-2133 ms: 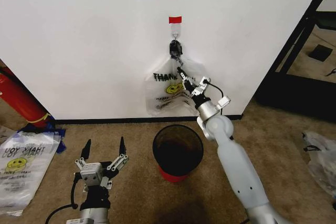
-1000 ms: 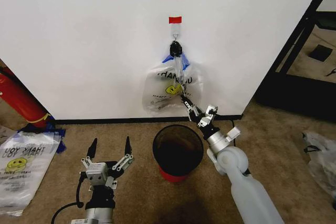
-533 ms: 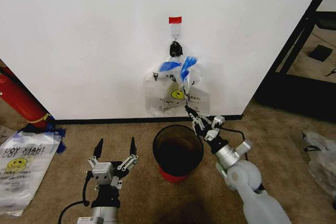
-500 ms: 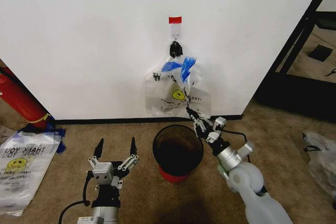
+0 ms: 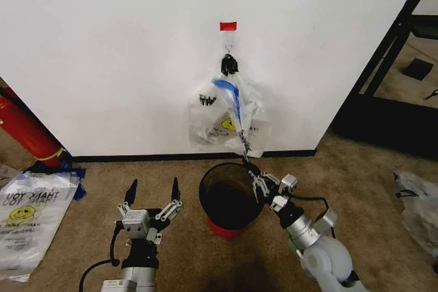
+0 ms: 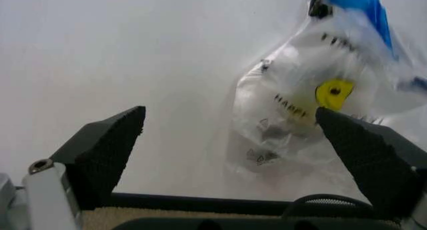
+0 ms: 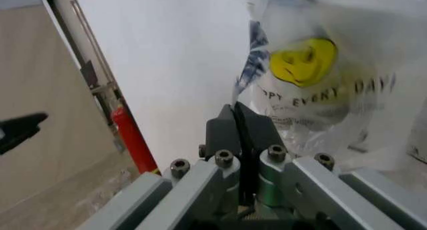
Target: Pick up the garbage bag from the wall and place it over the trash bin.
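Observation:
The garbage bag, clear crinkly plastic with a yellow smiley and black lettering, hangs on the white wall below a red tape strip and a hook with a black clip. A blue strip of the bag runs down to my right gripper, which is shut on it just above the far rim of the trash bin. In the right wrist view the fingers are pressed together in front of the bag. My left gripper stands open left of the bin, facing the bag.
A red fire extinguisher leans at the left wall. A flat smiley bag lies on the carpet at left. A black frame stands at right, with another plastic bag on the floor.
My right gripper has drawn back and down from the bag to the bin's rim, pulling a blue strip of the bag with it. The left gripper has edged slightly toward the bin.

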### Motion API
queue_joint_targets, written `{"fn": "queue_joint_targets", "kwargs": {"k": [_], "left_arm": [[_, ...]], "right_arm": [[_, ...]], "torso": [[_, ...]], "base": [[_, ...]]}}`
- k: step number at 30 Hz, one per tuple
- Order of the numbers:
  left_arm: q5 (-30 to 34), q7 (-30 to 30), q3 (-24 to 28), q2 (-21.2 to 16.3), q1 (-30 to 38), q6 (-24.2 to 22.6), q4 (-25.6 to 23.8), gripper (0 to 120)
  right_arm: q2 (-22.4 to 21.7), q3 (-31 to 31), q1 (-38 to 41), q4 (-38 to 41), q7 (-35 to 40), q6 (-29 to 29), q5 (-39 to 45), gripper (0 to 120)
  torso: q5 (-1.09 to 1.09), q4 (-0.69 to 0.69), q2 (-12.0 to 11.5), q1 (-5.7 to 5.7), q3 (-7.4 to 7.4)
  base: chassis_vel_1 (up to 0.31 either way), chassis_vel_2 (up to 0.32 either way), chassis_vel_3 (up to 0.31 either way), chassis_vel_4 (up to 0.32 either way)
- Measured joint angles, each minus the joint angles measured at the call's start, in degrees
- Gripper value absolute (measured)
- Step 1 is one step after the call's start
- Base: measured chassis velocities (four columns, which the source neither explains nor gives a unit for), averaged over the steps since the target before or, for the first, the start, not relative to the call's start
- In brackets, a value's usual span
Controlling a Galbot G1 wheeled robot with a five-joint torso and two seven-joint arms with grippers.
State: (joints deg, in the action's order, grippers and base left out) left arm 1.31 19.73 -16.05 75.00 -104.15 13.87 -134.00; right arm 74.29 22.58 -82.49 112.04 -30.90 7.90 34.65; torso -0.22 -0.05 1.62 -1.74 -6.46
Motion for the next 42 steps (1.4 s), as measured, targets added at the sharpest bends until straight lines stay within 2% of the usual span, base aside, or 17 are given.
{"fn": "queue_joint_targets", "kwargs": {"k": [11, 19, 21, 22, 24, 30, 31, 38, 42], "left_arm": [[0.2, 0.0, 1.1, -0.2, 0.8, -0.1, 0.8, 100], [1.1, 0.1, 0.7, -0.8, 1.2, -0.1, 0.9, 100], [1.3, 0.1, 0.4, -1.0, 1.3, -0.2, 1.0, 100], [1.5, 0.1, 0.3, -1.1, 1.4, -0.2, 1.0, 100], [1.5, 0.1, 0.2, -1.1, 1.5, -0.3, 1.0, 100], [2.0, 0.1, -0.8, -1.3, 1.4, -0.5, 1.0, 100], [2.0, 0.1, -0.8, -1.3, 1.4, -0.5, 1.0, 100], [3.2, 0.1, -2.5, -1.4, 1.8, -1.2, 1.3, 100], [3.3, 0.1, -2.8, -1.4, 1.8, -1.3, 1.4, 100]], "right_arm": [[0.4, 0.5, -3.8, 0.7, -2.2, 2.7, -1.2, 0], [0.4, 0.8, -0.6, -0.1, 1.0, 1.9, -0.2, 0], [0.6, 0.7, 0.8, -0.6, 2.3, 0.8, 1.2, 5], [0.8, 0.5, 2.0, -1.1, 3.2, -0.3, 2.9, 11], [0.8, 0.4, 2.5, -1.3, 3.7, -0.8, 3.8, 13], [2.2, -0.7, 8.1, -5.9, 8.0, -4.1, 12.0, 38], [2.2, -0.7, 8.1, -5.9, 8.0, -4.1, 12.0, 38], [5.3, -3.3, 18.1, -14.0, 11.6, -7.4, 19.5, 68], [6.7, -4.2, 21.1, -16.8, 12.0, -8.0, 20.3, 77]], "torso": [[0.00, 0.00, 0.0, 0.00, 0.00], [0.00, 0.00, 0.0, -0.01, 0.00], [0.00, 0.00, 0.0, 0.00, 0.00], [0.00, 0.00, 0.0, 0.00, 0.00], [-0.01, 0.00, 0.0, -0.01, 0.00], [0.00, 0.00, 0.0, -0.01, -0.01], [0.00, 0.00, 0.0, -0.01, -0.01], [-0.01, 0.00, 0.0, -0.01, -0.01], [-0.01, 0.01, 0.0, -0.01, -0.01]], "base": [[0.000, 0.000, 0.000, 0.000], [0.000, 0.000, 0.000, 0.000], [0.000, 0.000, 0.000, 0.000], [0.000, 0.000, 0.000, 0.000], [0.000, 0.000, 0.000, 0.000], [0.000, 0.000, 0.000, 0.000], [0.000, 0.000, 0.000, 0.000], [0.000, 0.000, 0.000, 0.000], [0.000, 0.000, 0.000, 0.000]]}}
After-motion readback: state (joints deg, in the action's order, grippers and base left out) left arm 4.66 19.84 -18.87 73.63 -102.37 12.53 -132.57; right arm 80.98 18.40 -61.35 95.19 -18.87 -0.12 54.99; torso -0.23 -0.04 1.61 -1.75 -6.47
